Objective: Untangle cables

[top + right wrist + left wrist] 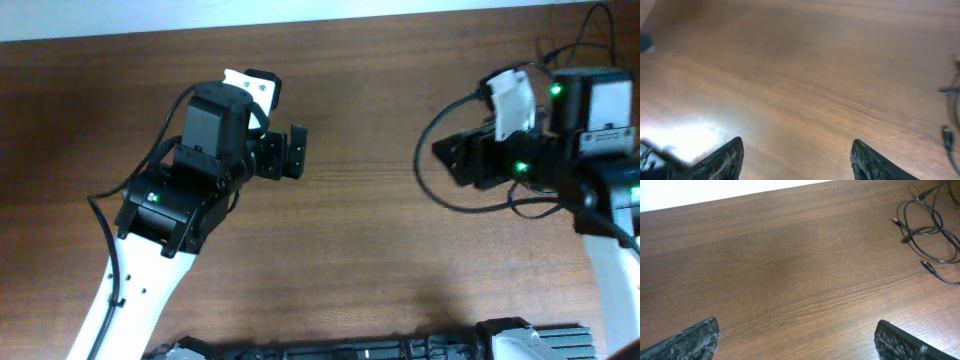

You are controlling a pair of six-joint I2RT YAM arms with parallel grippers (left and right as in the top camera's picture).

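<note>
The overhead view looks straight down on the desk (pixel 350 230) from well above, taking in the left arm (pixel 140 270) and right arm (pixel 612 260). Each wrist view sits well up, angled down at the wood past its own jaws. Both catch the cables (pixel 927 230) at right.

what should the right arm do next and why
Probably shift the right gripper sideways toward the cables and lower onto one strand: its jaws are open and empty over bare table, with the cables only at the edge of its wrist view.
</note>
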